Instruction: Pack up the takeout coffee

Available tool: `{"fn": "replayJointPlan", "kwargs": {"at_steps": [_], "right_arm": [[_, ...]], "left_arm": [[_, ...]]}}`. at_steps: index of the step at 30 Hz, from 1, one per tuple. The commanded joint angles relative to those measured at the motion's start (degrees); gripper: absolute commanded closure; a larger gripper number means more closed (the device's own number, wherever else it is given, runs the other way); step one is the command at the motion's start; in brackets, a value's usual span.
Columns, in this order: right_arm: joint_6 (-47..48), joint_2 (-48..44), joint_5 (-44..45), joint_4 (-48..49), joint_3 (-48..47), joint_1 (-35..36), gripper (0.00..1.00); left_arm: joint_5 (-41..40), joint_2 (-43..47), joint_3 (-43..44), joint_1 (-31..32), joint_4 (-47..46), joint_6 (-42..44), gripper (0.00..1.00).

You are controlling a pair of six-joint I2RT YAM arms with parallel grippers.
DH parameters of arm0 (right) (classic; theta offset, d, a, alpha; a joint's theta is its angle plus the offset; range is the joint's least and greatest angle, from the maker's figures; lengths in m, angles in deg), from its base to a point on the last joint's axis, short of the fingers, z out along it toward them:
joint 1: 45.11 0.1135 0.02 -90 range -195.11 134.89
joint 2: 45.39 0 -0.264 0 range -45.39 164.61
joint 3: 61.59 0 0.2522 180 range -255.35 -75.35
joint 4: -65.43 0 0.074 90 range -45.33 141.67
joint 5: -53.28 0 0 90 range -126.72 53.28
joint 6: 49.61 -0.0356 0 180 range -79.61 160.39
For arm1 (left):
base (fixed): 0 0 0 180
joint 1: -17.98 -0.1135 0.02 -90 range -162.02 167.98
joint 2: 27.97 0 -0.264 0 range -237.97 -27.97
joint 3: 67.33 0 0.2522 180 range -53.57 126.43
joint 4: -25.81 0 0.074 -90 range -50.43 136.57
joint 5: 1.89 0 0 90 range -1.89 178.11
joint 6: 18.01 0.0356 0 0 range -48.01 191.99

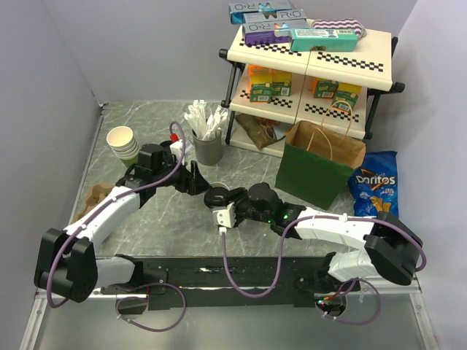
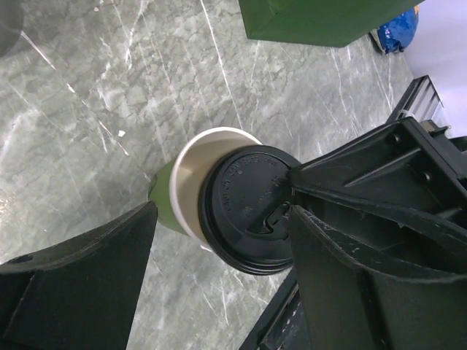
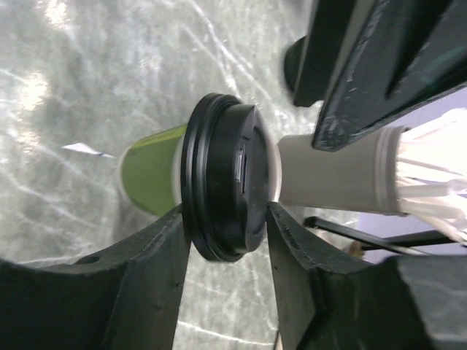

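The takeout coffee (image 1: 214,194) is a dark green cup with a black lid, standing mid-table. In the left wrist view the black lid (image 2: 252,211) sits off-centre over the cup, so part of the pale rim (image 2: 191,171) shows above the green wall (image 2: 163,200). My right gripper (image 1: 220,201) is part open on the lid, its fingers pinching the lid (image 3: 222,186) edge-on in the right wrist view (image 3: 225,211). My left gripper (image 1: 197,180) is open, its fingers wide on either side of the cup (image 2: 222,219) without holding it.
A green paper bag (image 1: 314,171) stands open to the right of the cup. A grey holder of white cutlery (image 1: 208,146) stands just behind it. Cream cups (image 1: 122,142) are at far left, a Doritos bag (image 1: 373,182) at right, and a snack shelf (image 1: 314,65) behind.
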Motion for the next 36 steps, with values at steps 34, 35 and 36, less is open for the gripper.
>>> {"fn": "replayJointPlan", "kwargs": {"at_steps": [34,35,36], "right_arm": [[-11.30,4.87,3.51,-6.00,-9.23,0.59,0.35],[-11.74,5.22,3.77,-6.27,-9.49,0.59,0.35],[-12.01,5.48,3.77,-6.53,-9.67,0.50,0.34]], "left_arm": [[2.79,-3.61,-2.21,-0.15,-3.64,1.90,0.23],[2.61,-3.70,-2.21,-0.15,-3.73,1.90,0.23],[2.35,-3.88,-2.21,-0.15,-3.91,1.90,0.23]]}}
